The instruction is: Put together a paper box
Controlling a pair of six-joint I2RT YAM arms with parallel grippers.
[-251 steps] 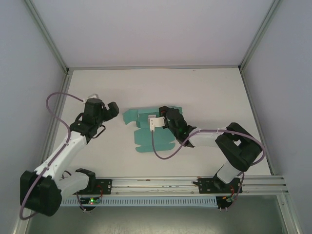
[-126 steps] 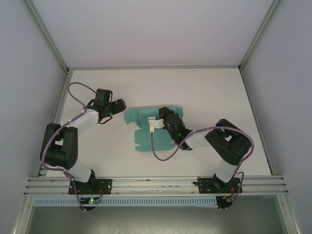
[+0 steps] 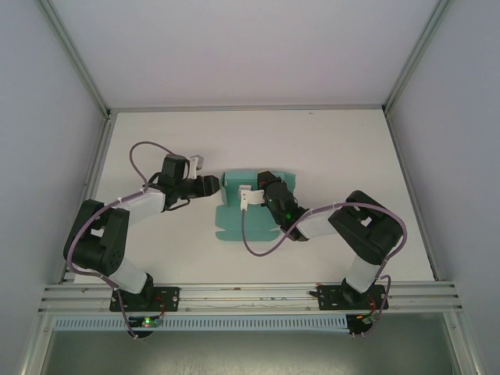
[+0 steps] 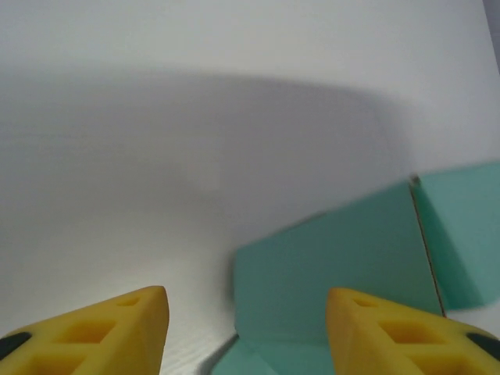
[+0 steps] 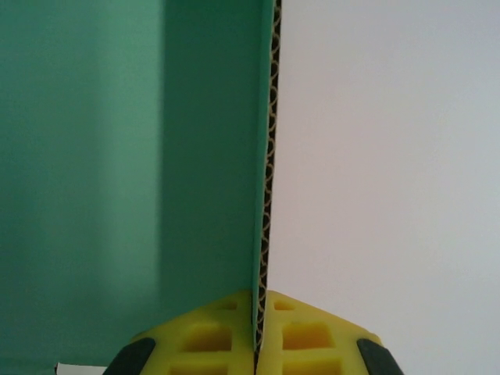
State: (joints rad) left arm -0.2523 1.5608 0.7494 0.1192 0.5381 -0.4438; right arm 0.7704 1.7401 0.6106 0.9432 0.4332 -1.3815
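Note:
The paper box [image 3: 238,219] is a teal-green die-cut card sheet lying in the middle of the white table, partly folded up at its far side. My right gripper [image 3: 264,185] is shut on a raised panel of the sheet [image 5: 211,156]; the corrugated edge [image 5: 269,172] runs straight up from between the yellow fingers [image 5: 211,336]. My left gripper [image 3: 212,185] sits at the sheet's left edge, open. In the left wrist view a teal flap [image 4: 336,266] stands up between and beyond its yellow fingertips [image 4: 117,324], not gripped.
The white table [image 3: 156,242] is walled by grey panels on the left, right and back. A metal rail [image 3: 250,293] runs along the near edge by the arm bases. Purple cables [image 3: 258,246] loop off both arms, one over the sheet.
My left arm swung right, from well left of the sheet to its left edge. The sheet's left flap has been pushed up and inward. The right gripper kept its hold.

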